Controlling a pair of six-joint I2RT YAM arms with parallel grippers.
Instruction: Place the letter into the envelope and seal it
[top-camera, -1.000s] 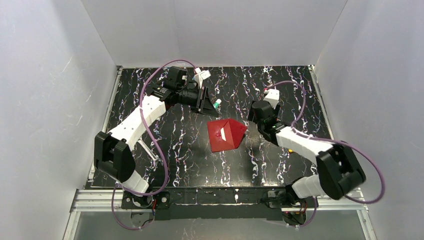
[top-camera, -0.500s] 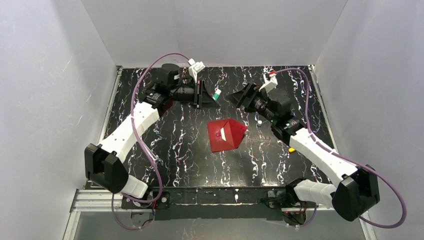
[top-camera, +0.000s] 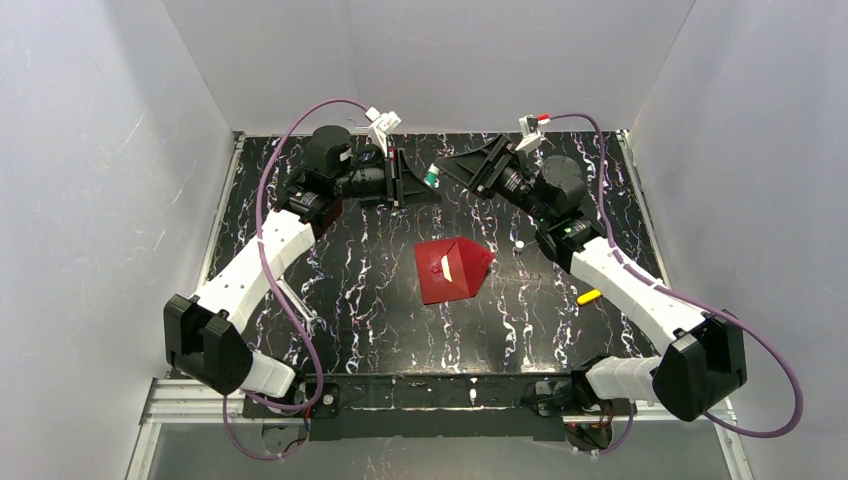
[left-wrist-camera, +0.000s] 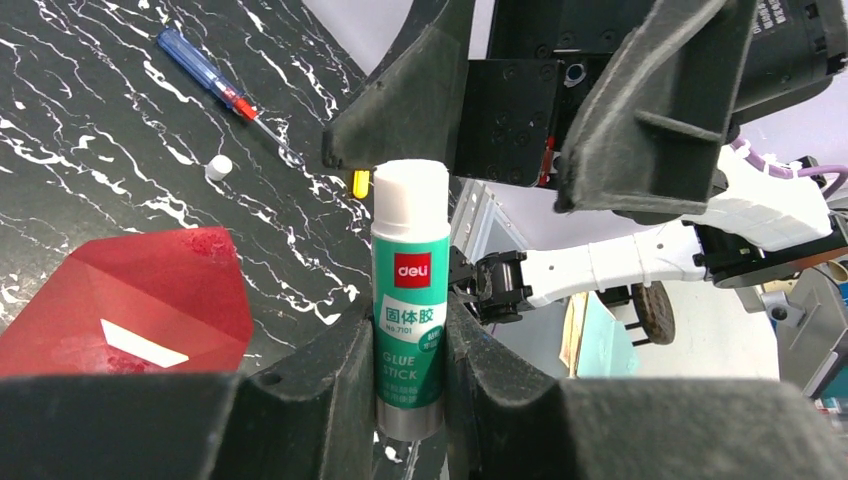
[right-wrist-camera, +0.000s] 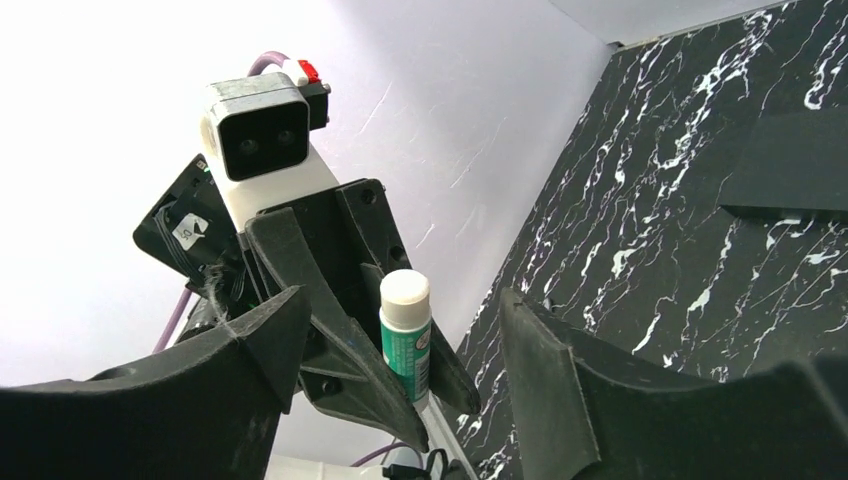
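Envelope (top-camera: 440, 275) (left-wrist-camera: 70, 310): red, lying flat on the black marbled table (top-camera: 370, 290) near its middle, well below both grippers and touched by neither. The pointed triangular flap (top-camera: 480, 262) is directed toward the right arm's side. Rough, glossy patches are noted on the red surface near the point in the left wrist view.

Contents: a small pale strip (top-camera: 447, 270) (left-wrist-camera: 138, 343) is seen at the centre of the red face. Whether this is the letter cannot be told; no full sheet is seen.

Glue stick (top-camera: 432, 178) (left-wrist-camera: 410, 300) (right-wrist-camera: 406, 335): green label, white top, upright in the left wrist view. It is clamped by its lower body between the fingers of the left gripper (top-camera: 405, 182) (left-wrist-camera: 410, 345), which is raised over the far part of the table.

Right gripper (top-camera: 452, 168) (left-wrist-camera: 450, 170) (right-wrist-camera: 400, 300): jaws spread wide, nothing held. It is faced toward the left gripper, one finger on either side of the stick's white top. No contact with the stick is seen.

Other items on the table, right of the envelope: a small white cap-like piece (top-camera: 519, 244) (left-wrist-camera: 218, 167), a small yellow object (top-camera: 588, 297) (left-wrist-camera: 361, 183), and a blue-handled screwdriver (left-wrist-camera: 210, 72) recorded in the left wrist view only. All lie apart from the envelope. Nothing is lying on or over it.
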